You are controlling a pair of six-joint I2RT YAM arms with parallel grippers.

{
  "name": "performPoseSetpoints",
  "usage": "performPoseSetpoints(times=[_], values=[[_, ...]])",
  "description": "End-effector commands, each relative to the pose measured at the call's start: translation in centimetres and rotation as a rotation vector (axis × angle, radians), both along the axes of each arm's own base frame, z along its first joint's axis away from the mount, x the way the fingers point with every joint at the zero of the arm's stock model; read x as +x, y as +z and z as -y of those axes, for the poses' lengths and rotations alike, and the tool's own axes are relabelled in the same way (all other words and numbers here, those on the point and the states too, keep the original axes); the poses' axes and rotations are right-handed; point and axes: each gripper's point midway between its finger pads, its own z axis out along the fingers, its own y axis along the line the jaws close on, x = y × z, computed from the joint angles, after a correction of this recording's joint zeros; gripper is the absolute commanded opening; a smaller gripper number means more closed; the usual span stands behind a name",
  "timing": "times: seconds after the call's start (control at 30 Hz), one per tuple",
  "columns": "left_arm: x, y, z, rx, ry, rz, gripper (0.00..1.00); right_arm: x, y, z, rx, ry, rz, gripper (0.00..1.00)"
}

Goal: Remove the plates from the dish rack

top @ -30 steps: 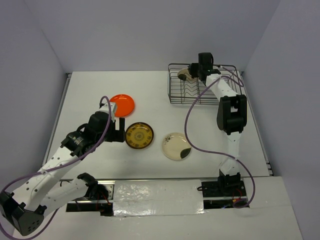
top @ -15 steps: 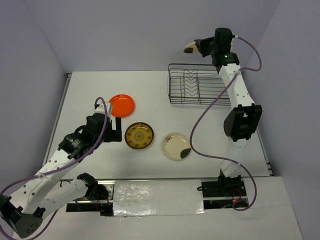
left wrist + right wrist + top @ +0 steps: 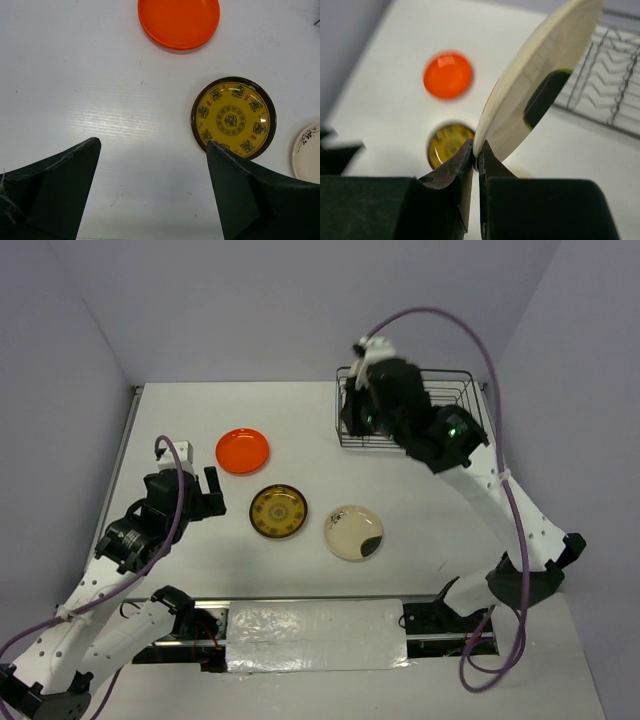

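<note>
My right gripper is shut on the rim of a cream plate with a dark patch and holds it on edge, high above the table. In the top view the right gripper hangs in front of the dish rack, and the held plate is hidden there. The orange plate, the brown and yellow plate and another cream plate lie flat on the table. My left gripper is open and empty, left of the brown plate.
The wire rack stands at the back right, partly hidden by my right arm; no plate shows in its visible part. The orange plate lies beyond my left gripper. Purple walls enclose the table.
My right arm lifted the cream plate out of the rack, then swung it up and toward the near left. My left gripper drew back to the left, away from the brown plate.
</note>
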Motion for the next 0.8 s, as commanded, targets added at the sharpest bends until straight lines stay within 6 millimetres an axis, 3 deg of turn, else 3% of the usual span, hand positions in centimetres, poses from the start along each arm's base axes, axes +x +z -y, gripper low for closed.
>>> performPoseSetpoints(times=[0.0,0.13,0.3,0.43,0.6,0.77], values=[[0.5,1.1,-0.1,-0.007,0.015,0.028,1.0,-4.2,-8.0,3.4,-0.476,-0.027,-0.097,0.0],[0.3,1.2,-1.7,0.011,0.109,0.027,1.0,-8.3,-13.5,1.3,-0.674,0.062,-0.192,0.0],[-1.6,3.0,-5.8,0.008,0.34,0.113,0.99,-11.9,-20.1,-1.8,-0.865,0.179,-0.279,0.0],[-2.6,4.0,-6.8,-0.022,0.378,0.168,0.99,-13.4,-24.1,-4.1,-0.893,0.258,-0.319,0.0],[-3.1,4.7,-6.8,-0.055,0.359,0.212,0.99,-14.2,-29.2,-4.8,-0.952,0.301,-0.4,0.0],[-2.8,4.5,-6.3,-0.047,0.335,0.199,1.0,-14.6,-31.7,-4.8,-0.98,0.313,-0.439,0.0]])
